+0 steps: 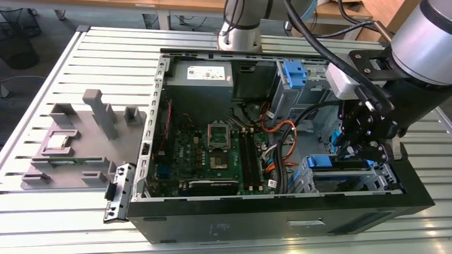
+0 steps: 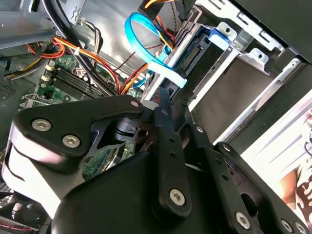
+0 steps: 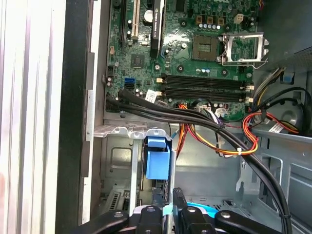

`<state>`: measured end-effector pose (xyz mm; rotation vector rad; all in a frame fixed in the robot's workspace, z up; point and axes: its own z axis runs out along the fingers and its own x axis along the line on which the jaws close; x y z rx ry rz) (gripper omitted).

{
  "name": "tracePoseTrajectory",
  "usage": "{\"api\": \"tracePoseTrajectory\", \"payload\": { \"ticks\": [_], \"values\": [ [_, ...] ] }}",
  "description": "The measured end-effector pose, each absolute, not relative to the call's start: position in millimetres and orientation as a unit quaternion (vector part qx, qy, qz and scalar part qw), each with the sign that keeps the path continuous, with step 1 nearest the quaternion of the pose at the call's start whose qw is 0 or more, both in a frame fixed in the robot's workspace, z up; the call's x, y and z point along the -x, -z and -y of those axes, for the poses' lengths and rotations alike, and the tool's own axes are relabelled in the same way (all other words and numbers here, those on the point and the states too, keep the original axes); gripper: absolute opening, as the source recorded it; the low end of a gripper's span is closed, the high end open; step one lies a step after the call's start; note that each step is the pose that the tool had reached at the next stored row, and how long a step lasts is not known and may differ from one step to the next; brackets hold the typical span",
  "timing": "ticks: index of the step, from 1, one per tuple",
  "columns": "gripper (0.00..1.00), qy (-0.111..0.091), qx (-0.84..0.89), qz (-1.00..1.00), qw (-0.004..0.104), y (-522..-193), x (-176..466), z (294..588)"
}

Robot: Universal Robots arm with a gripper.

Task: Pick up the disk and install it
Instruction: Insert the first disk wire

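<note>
Disk (image 1: 321, 162) is seen seated in the bay (image 3: 117, 161), just under the gripper (image 3: 167, 199); fingers are held slightly apart, empty. Cables (image 3: 195, 119) beside the bay could be snagged, or the disk left unlatched.

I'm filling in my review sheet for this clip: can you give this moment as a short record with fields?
setting: open computer case lying on a slatted metal table
arm: gripper low inside the case at the exterior view's right, at the drive cage
task item: disk, blue-framed, sits in the cage's slot right beside the gripper; whether they touch cannot be told
aside: grey holder block on the table at the exterior view's left
</note>
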<state>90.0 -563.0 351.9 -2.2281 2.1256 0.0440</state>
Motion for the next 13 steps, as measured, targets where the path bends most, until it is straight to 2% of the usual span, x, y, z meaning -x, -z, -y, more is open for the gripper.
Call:
{"api": "tracePoseTrajectory", "payload": {
  "ticks": [13],
  "values": [
    [0.24,-0.014,0.723,-0.69,0.031,-351.9,-108.7,563.0]
  ]
}}
